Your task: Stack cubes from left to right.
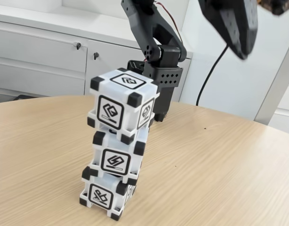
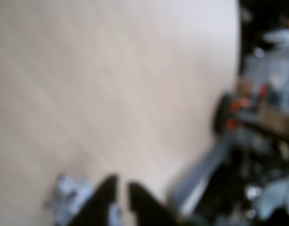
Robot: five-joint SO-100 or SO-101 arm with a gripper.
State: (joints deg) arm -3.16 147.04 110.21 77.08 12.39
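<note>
Three white cubes with black corners stand in one stack on the wooden table (image 1: 220, 160) in the fixed view: a top cube (image 1: 123, 101), a middle cube (image 1: 117, 157) and a bottom cube (image 1: 107, 195). Each sits slightly offset from the one below. The blurred wrist view shows my gripper (image 2: 123, 195) at the bottom edge. Its dark fingertips (image 2: 107, 190) stand almost together with nothing between them. A blurred pale shape (image 2: 69, 197), perhaps a cube, lies just left of them. No part of the arm touches the stack.
The arm's black base (image 1: 161, 82) stands behind the stack at the table's far edge. A dark arm part (image 1: 231, 23) hangs in at the top right, apart from the cubes. White cabinets (image 1: 41, 56) and a black cable (image 1: 210, 75) are beyond the table.
</note>
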